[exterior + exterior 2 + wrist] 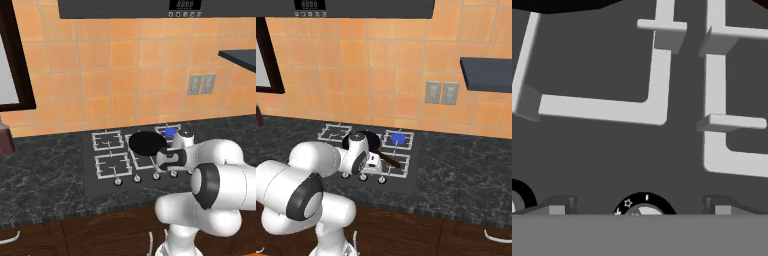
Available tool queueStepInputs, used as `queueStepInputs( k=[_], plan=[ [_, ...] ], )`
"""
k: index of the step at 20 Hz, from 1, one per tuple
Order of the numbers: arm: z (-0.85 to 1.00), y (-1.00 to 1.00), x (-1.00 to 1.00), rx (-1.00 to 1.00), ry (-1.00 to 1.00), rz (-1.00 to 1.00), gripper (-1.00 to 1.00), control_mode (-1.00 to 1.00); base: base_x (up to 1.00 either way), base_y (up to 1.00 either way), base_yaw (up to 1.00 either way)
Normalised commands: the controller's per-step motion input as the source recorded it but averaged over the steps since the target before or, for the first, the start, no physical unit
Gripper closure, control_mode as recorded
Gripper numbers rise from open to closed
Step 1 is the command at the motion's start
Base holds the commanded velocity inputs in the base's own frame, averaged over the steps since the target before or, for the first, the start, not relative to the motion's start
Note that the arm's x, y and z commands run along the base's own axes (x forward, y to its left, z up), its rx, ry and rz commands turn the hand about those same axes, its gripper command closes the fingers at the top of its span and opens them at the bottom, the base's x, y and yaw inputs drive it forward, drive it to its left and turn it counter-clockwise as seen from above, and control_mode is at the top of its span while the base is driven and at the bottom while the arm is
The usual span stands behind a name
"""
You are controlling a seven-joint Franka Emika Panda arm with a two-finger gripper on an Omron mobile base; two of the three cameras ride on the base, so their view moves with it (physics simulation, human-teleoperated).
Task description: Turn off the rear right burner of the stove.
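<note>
The stove (90, 165) is a black cooktop set in the dark counter, with silvery grates in two rows. On the rear right burner (171, 132) (399, 138) a blue flame disc is burning. Small silver knobs line the front edge, among them one (137, 178) left of the hand. My gripper (169, 167) (370, 167) points down just over that row. In the hand view the gripper (641, 207) is open, with a fingertip (559, 205) on each side of one knob (643, 211) ringed in black. Whether the tips touch it I cannot tell.
A round black frying pan (147, 142) (363, 140) sits on the middle rear grate, its handle reaching toward my hand. Grate bars (657, 75) run close ahead of the fingers. A dark shelf (486, 75) juts out at the right, and a brown bottle (5, 137) stands far left.
</note>
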Motion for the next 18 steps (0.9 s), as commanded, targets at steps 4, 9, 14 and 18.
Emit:
queueStepInputs(
  k=[4,9,14,18],
  plan=[
    [-0.1,0.0,-0.08,0.0,0.0,0.0,-1.0,-1.0,0.0,0.0,0.0],
    [-0.04,0.0,-0.06,0.0,0.0,0.0,1.0,-1.0,0.0,0.0,0.0],
    [0.0,0.0,0.0,0.0,0.0,0.0,1.0,-1.0,0.0,0.0,0.0],
    [0.0,0.0,-0.02,0.0,0.0,-0.02,1.0,-1.0,0.0,0.0,0.0]
  ],
)
